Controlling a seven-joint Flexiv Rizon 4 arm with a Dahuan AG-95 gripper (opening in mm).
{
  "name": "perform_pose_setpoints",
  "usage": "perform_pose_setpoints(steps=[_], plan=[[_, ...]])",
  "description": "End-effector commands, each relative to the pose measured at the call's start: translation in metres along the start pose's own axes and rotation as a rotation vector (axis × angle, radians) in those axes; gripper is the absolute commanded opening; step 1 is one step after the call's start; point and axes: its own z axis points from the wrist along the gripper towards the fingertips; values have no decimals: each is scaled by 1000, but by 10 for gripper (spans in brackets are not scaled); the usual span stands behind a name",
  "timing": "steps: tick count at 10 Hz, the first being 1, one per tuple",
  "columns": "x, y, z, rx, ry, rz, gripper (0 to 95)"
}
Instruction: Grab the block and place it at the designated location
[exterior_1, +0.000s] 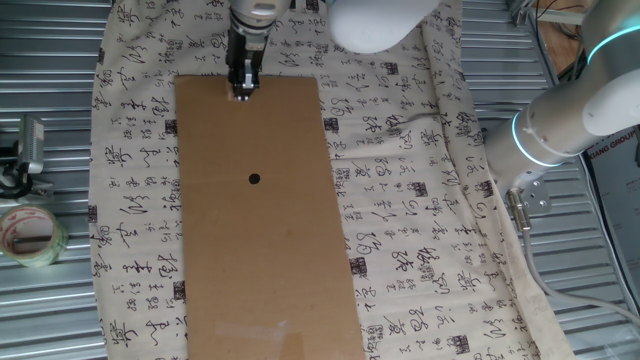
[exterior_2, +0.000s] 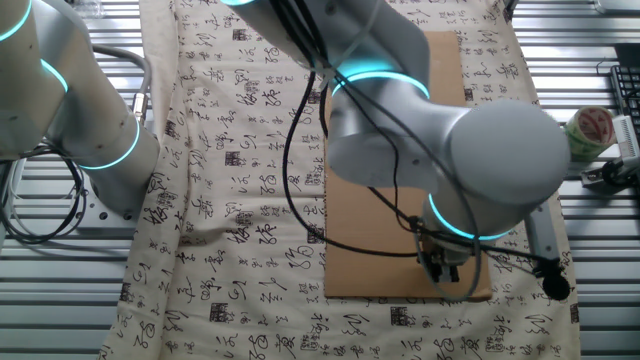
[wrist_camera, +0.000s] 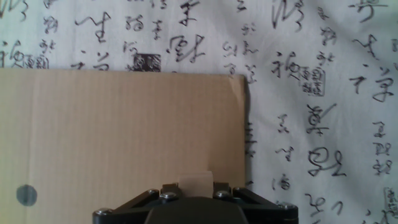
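In the hand view the pale tan block sits between my two fingers, which press against its sides. My gripper stands over the far end of the brown cardboard sheet, near its top edge, shut on the block. The designated location is a black dot near the middle of the sheet, well short of the gripper. The same dot shows at the lower left of the hand view. In the other fixed view my gripper hangs over the sheet's near corner, and the arm hides the dot.
A cloth printed with black calligraphy lies under the sheet, on a ribbed metal table. A roll of clear tape lies at the left edge. The arm's base stands at the right.
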Motion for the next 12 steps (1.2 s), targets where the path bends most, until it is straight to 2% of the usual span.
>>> perform_pose_setpoints(steps=[1,8,12], plan=[[-1,4,-1,2,3,9,0],[-4,18,-2,10,5,34,0],[-6,31,-1,14,0,64,0]])
